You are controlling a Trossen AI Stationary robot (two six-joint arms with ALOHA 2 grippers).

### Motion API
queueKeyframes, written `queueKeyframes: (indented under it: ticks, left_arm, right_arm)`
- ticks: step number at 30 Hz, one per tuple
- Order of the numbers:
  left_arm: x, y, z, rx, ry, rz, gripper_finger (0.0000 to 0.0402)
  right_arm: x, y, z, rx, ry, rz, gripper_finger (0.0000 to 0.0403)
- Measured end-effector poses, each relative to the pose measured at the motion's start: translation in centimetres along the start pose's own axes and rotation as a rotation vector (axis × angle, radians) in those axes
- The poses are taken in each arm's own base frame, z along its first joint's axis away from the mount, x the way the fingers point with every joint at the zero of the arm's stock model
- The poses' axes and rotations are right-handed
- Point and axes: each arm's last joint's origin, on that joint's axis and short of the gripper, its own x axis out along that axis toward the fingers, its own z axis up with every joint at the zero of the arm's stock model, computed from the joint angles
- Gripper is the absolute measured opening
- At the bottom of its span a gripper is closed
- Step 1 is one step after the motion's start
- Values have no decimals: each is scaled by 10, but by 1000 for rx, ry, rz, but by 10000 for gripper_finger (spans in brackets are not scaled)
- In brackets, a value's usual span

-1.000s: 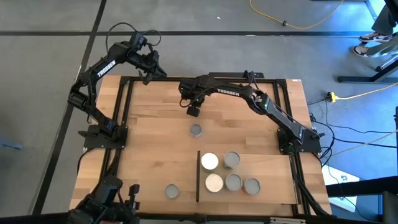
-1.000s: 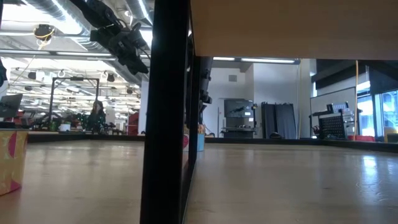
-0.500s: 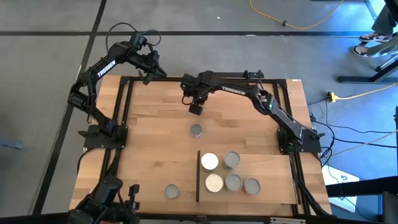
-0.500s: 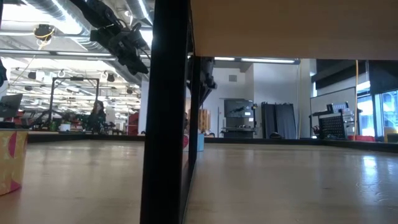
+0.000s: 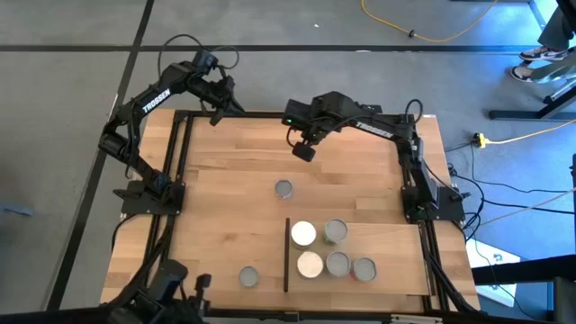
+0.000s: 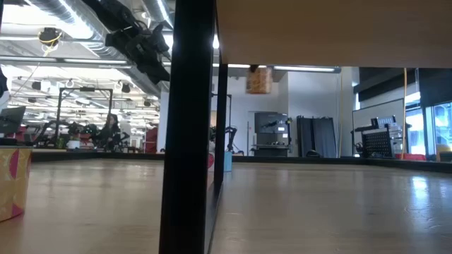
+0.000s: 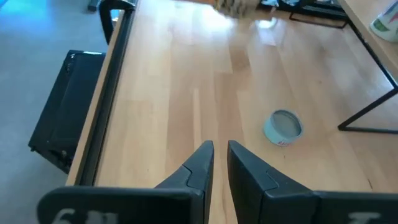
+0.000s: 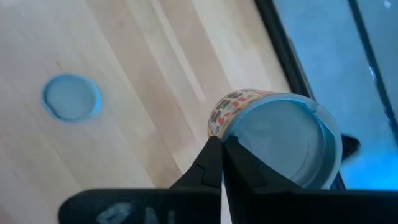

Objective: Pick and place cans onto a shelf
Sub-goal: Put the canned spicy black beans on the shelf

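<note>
Fingers of the right gripper (image 5: 304, 151) are shut on a small round orange-labelled metal can (image 8: 273, 140), held up well apart from the flat light-wood shelf (image 5: 396, 245), off its dark-strip end. The left gripper (image 5: 219, 103) is kept farther from the shelf.

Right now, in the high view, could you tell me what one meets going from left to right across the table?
Left gripper at the back edge → lone can near the front → can mid-table → right gripper → shelf carrying five cans.
</note>
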Motion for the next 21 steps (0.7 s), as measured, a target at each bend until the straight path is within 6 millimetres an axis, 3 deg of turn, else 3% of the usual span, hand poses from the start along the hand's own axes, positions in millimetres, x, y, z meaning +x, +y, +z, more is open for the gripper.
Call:
queueKeyframes:
  ticks: [11,21]
  left_arm:
    - [35,-27,21,126,-3,-137,39]
    - [60,-57,42,279,-199,-410,39]
  right_arm:
    - [-63,18,-28,42,-134,87,2]
    - [-119,29,-65,192,-237,202,2]
